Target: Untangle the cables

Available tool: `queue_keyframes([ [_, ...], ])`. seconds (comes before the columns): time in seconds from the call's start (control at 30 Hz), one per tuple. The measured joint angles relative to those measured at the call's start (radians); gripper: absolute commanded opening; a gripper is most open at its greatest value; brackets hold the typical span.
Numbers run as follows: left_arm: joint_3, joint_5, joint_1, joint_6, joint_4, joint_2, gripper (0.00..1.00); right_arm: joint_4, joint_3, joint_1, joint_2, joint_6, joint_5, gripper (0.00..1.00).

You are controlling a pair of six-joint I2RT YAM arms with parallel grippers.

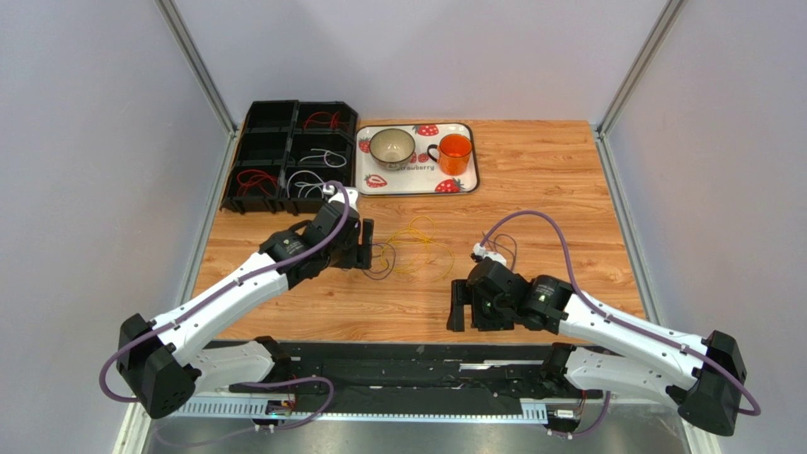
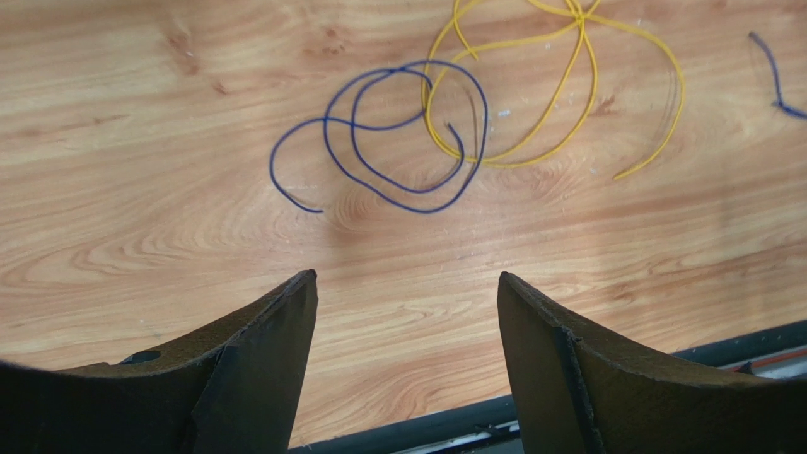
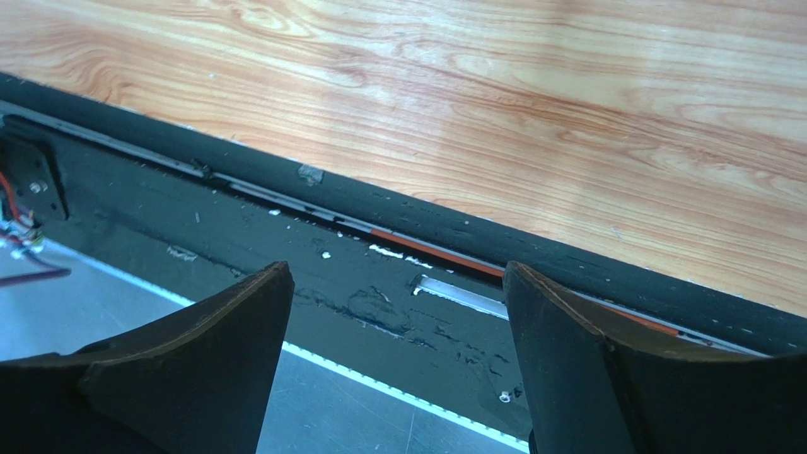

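- Pinching the blue cable (image 2: 398, 132) where it lies now could bring the yellow cable (image 2: 559, 85) along with it. The right side of the blue coil crosses the left side of the yellow loop, and a grip at that overlap would probably catch both strands.
- The left gripper (image 2: 407, 276) hovers just short of the blue coil, with its jaws wide apart and nothing between them. The strands are thin and lie flat on the table (image 2: 142, 189), so the fingertips could meet on bare wood or flick a loose end aside.
- The right gripper (image 3: 398, 267) is also wide and empty. It points at the table's near edge, well apart from the cables, so it cannot pin the yellow loop. A pull with one arm may therefore drag the whole cluster.
- Another dark strand (image 2: 772, 76) lies off to the right, apart from both coils, and a long sweep could pull it in.
- The cables look like smooth, springy coated wire. The blue one forms overlapping rings with free ends, and the yellow one forms a larger loop that crosses itself.
- The table is pale wood grain with a slight sheen, and the fingers are dark, matt, curved wedges.
- A black box (image 1: 289, 156) with rigid cells sits at the far left and holds red cables (image 1: 254, 180) and white cables (image 1: 308, 182).
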Motion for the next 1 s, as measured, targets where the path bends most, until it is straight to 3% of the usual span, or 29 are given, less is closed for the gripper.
queue_keyframes([
  [0.53,-0.199,0.088,-0.070,-0.035,0.174,0.013,0.77,-0.103,0.114,0.000,0.059,0.068,0.177,0.88],
  [0.83,-0.225,-0.024,-0.073,-0.104,0.172,0.015,0.70,-0.067,0.145,0.000,0.183,0.031,0.286,0.90],
  [1.0,-0.165,-0.134,-0.073,-0.108,0.142,0.140,0.66,0.002,0.179,0.000,0.281,-0.045,0.325,0.90],
])
